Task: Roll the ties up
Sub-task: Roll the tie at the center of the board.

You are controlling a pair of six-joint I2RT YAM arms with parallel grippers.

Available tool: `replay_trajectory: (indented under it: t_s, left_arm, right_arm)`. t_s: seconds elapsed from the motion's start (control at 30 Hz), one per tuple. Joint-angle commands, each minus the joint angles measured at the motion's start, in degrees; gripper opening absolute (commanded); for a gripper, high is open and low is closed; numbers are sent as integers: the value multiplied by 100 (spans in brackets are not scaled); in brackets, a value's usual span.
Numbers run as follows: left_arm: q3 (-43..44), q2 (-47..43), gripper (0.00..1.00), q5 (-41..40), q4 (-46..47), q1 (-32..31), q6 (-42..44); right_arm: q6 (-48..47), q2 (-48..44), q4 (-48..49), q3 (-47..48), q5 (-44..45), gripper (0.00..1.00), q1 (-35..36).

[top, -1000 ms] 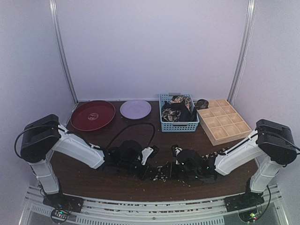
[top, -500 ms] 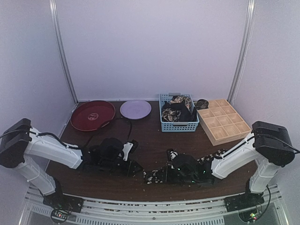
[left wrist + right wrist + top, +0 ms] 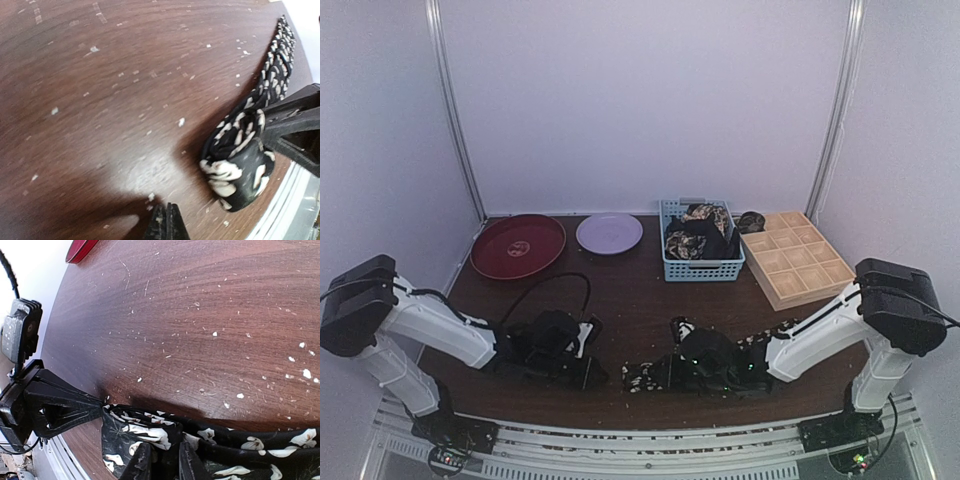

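Over at 10 o'clock on the dark wooden table (image 3: 640, 300) sits a red plate (image 3: 518, 246), with a smaller lilac plate (image 3: 609, 233) next to it at 11. Down at 7 o'clock the left arm lies low across the tabletop. The left gripper (image 3: 167, 227) has its jaws pressed tight together with nothing between them. Its tip sits just beside the rolled end of the tie, and from where I stand I cannot tell whether it actually touches the cloth. The tie (image 3: 236, 160), black with cream flowers, lies near the front edge at about 6 o'clock. Its left end is wound into a small fat roll, and the rest trails flat along the wood toward 4 o'clock, alongside the right arm. The right gripper (image 3: 164, 459) comes in low from the right and is opening at that rolled end, a finger on either side of the bunched fabric. White specks (image 3: 215, 333) are scattered over the wood around both grippers. Further back, at 1 o'clock, a blue basket (image 3: 703, 269) holds bundled ties (image 3: 695, 238) in the same print. A stray bundle (image 3: 751, 221) sits between the basket's right rim and the far corner of the wooden gridded tray (image 3: 812, 289) at 2 o'clock
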Motion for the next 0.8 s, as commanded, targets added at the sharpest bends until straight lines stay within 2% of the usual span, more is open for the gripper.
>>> replay_trajectory:
  t_s: [0.0, 0.4, 0.77]
  left_arm:
    - [47, 326, 0, 152, 207, -18, -131]
    - [66, 796, 0, 1147, 1619, -18, -304]
    - [418, 697, 0, 1323, 1687, -18, -242]
  right_arm:
    - [-138, 46, -335, 58, 142, 22, 42]
    - [-208, -171, -355, -160, 332, 22, 37]
    - [-388, -342, -253, -333, 476, 23, 40]
